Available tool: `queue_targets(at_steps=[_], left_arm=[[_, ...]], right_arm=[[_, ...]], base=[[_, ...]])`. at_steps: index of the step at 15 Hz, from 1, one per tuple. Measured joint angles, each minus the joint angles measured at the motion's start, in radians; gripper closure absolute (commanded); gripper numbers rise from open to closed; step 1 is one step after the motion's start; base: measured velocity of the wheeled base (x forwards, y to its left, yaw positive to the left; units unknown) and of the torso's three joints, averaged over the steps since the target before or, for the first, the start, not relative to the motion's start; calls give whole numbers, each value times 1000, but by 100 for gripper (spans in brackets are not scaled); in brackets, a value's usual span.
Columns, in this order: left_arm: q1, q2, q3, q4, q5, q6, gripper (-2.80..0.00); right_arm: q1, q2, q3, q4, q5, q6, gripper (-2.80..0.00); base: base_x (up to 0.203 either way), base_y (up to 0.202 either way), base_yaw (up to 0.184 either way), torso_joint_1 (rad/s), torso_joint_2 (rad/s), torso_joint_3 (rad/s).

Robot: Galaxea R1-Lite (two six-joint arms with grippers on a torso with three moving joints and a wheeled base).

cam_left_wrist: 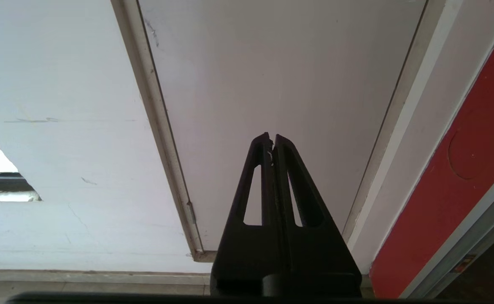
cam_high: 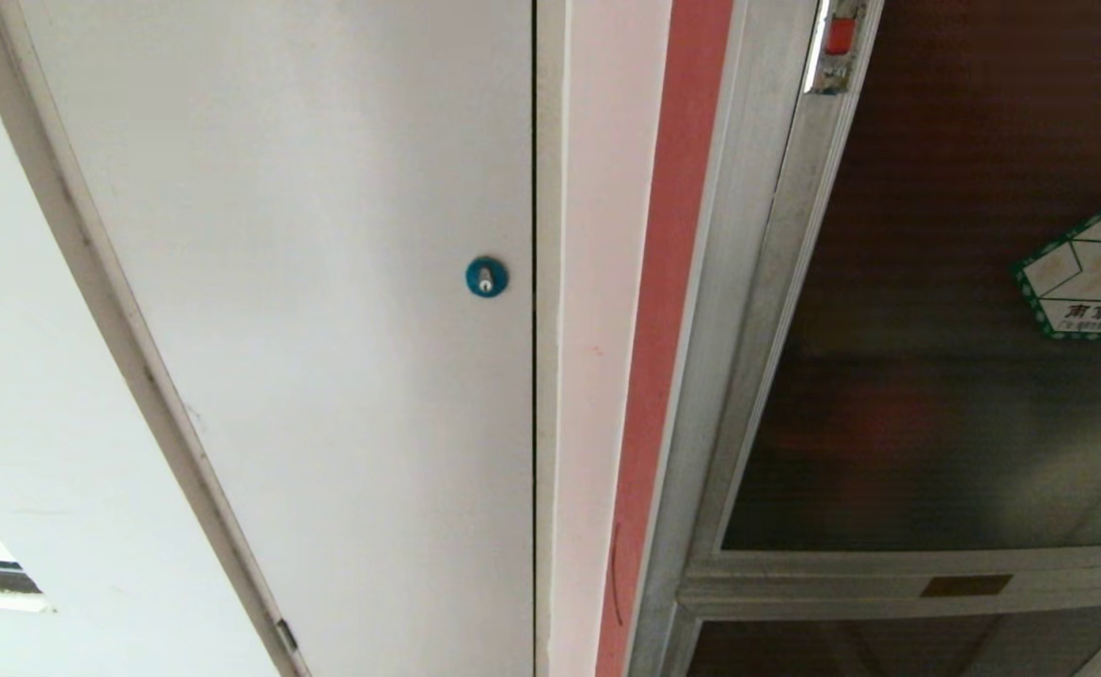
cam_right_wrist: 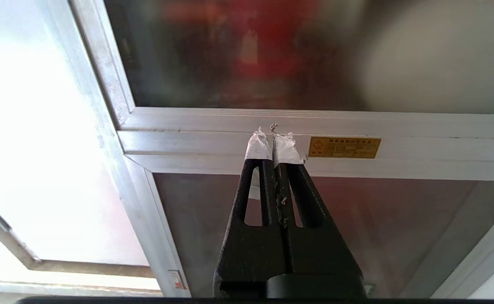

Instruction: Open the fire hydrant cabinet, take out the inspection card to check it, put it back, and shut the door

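Nearest to us, our left gripper, black with slotted fingers, is clenched on nothing and points at the plain white panel. Our right gripper, black with white-taped tips, is likewise clenched and empty, aimed at the silver crossbar between two dark panes, just beside a small yellow label whose print is too fine to read.

Farther off, in the head view, the white panel's blue round lock sits near centre. At three o'clock stands the tall fire hydrant cabinet with its brushed silver frame, long axis vertical, its dark tinted glass door shut. A small red latch tab shows at one o'clock. A green-bordered white hexagonal sticker bears Chinese writing, cut off at the edge.
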Motion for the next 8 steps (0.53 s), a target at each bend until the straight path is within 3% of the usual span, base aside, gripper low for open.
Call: queue_targets(at_steps=[3,5,8], left_arm=[[0,0,0,0,0,0,0],[0,0,0,0,0,0,0],[0,0,0,0,0,0,0]], right_arm=[[0,1,-27,20,-6,-1,0],[0,16,-114,68,9,-1,0],[0,105,-284,145,107,0,0]], base=[[0,0,0,0,0,0],[0,0,0,0,0,0],[0,0,0,0,0,0]])
